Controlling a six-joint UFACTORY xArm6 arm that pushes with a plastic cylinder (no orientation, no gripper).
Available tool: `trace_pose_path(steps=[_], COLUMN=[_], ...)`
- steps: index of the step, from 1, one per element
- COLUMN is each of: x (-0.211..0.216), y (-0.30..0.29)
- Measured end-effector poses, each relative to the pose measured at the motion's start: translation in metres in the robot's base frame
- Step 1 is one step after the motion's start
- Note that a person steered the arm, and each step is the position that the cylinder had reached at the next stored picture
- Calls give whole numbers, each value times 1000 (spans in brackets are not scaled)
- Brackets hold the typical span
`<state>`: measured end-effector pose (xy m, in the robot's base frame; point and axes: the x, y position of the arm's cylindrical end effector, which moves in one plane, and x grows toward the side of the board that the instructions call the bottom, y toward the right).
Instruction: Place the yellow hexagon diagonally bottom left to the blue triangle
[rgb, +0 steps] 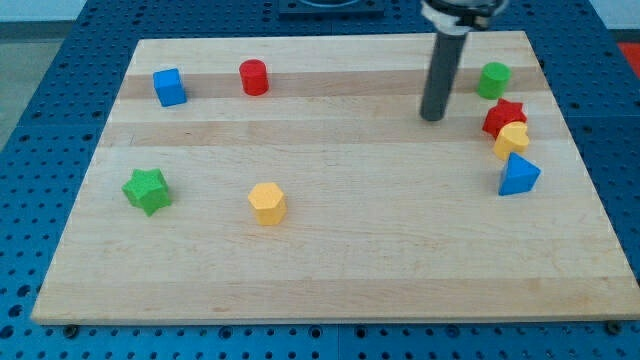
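Observation:
The yellow hexagon (267, 203) lies on the wooden board (330, 260), left of the middle and toward the view's bottom. The blue triangle (518, 175) lies far to its right, near the board's right edge. My tip (432, 117) stands on the board in the upper right part, above and left of the blue triangle and far to the upper right of the yellow hexagon. It touches no block.
A red star-shaped block (504, 117) and a yellow block (512, 139) sit just above the blue triangle. A green cylinder (493, 79) lies right of my tip. A blue cube (170, 87), a red cylinder (254, 77) and a green star (147, 190) lie at the left.

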<state>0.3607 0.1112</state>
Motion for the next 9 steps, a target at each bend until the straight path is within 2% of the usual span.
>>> trace_pose_path(steps=[2,3,4,5,6,7,9], x=[1,19,49,112,146,144,115], y=[-100,-154,-220,-259,-261,-259,-173])
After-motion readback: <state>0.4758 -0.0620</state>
